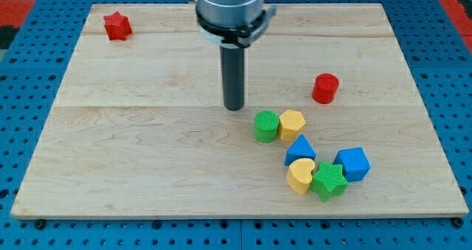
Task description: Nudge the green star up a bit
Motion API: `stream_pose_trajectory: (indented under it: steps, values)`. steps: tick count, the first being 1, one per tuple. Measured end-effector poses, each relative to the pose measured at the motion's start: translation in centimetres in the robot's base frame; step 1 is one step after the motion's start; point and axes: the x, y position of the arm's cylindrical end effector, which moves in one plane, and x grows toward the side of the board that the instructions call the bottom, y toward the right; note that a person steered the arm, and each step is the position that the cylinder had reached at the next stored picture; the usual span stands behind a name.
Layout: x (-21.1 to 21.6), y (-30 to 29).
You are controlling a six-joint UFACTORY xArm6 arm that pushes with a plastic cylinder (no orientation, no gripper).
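Note:
The green star (328,181) lies near the view's bottom right of the wooden board (147,154). It touches a yellow heart (300,175) on its left and a blue cube (353,164) on its upper right. A blue triangle (299,149) sits just above them. My tip (234,106) stands on the board up and to the left of this cluster, close to the upper left of a green cylinder (266,126), well away from the green star.
A yellow block (291,124) touches the green cylinder's right side. A red cylinder (325,88) stands at the right. A red star (116,26) lies at the view's top left corner of the board.

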Motion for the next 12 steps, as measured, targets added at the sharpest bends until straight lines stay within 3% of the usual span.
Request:
stream_pose_trajectory:
  steps: [1, 2, 4, 6, 7, 8, 9, 10, 12]
  values:
    - [0.0, 0.3]
    - [2.6, -4.7]
    - [17.0, -7.6]
    - [7.9, -7.7]
    - [0.9, -13.9]
    - [-0.9, -16.0]
    - [-0.6, -15.4]
    - [6.7, -13.0]
    - [11.2, -8.8]
